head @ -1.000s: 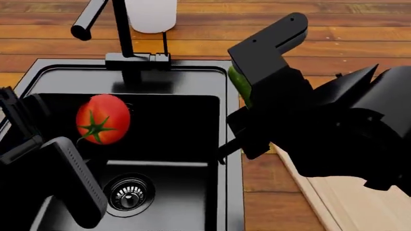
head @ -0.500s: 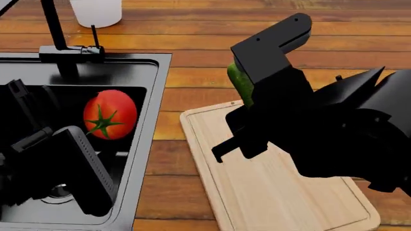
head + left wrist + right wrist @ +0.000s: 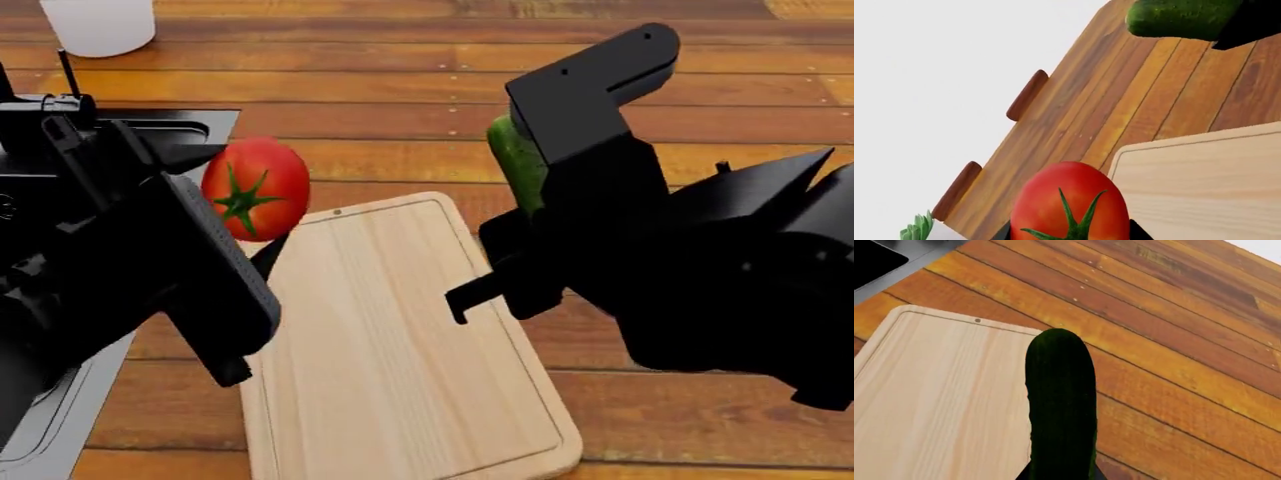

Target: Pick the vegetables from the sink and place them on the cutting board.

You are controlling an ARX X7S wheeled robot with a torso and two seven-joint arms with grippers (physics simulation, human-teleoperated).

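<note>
Left gripper [image 3: 254, 215] clamped on the tomato [image 3: 256, 188] at the cutting board's [image 3: 400, 370] far corner; right gripper [image 3: 527, 185] clamped on the cucumber [image 3: 518, 172] above the plank countertop [image 3: 400, 110].

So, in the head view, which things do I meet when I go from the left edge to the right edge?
Left gripper → tomato → cutting board → cucumber → right gripper and its black arm.
</note>
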